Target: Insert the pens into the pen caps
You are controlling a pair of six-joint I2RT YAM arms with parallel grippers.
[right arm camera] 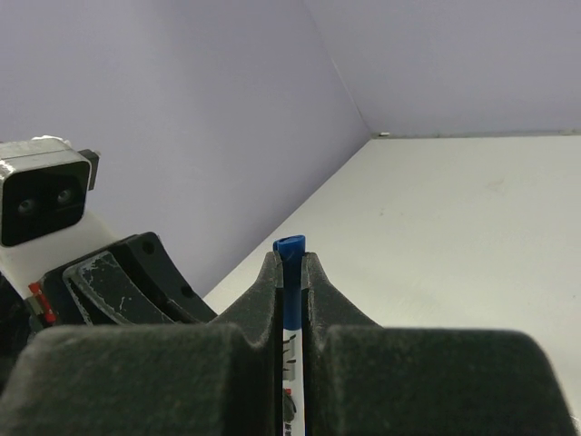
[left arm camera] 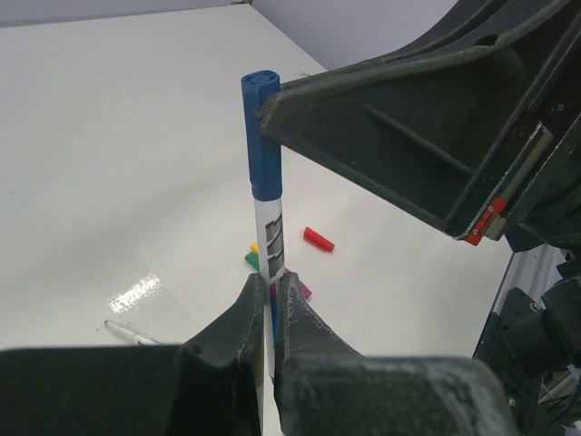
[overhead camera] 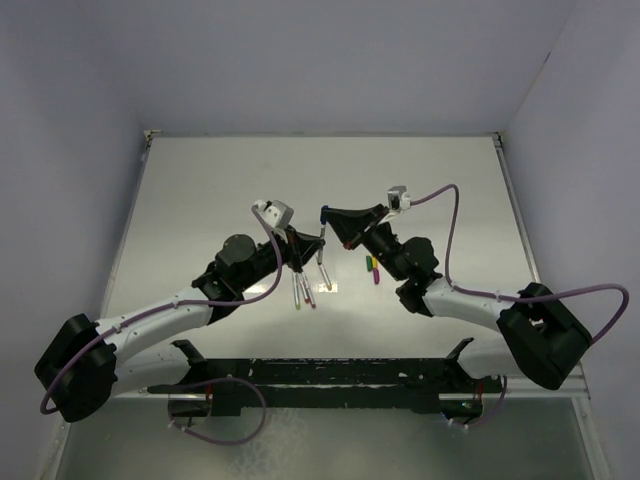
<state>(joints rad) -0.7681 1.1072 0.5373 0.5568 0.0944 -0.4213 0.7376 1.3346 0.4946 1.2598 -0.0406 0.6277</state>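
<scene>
pale lilac walls (overhead camera: 320, 60) enclose a glossy white table (overhead camera: 200, 190); light glares off it.

Thin whitish-grey marker pens: five counted. One upright pen (left arm camera: 270, 227) stands off the white surface (overhead camera: 200, 200). Four lie on it near centre, among them left pen (overhead camera: 299, 292), middle pen (overhead camera: 309, 292), right pen (overhead camera: 327, 276).

Stubby plastic caps: five. These are the blue cap (left arm camera: 261, 136), red cap (left arm camera: 318, 239), yellow cap (left arm camera: 254, 245), green cap (left arm camera: 251, 262) and magenta cap (left arm camera: 305, 292).

Black grippers: two, the left gripper (left arm camera: 272, 283) and right gripper (right arm camera: 290, 263).
</scene>
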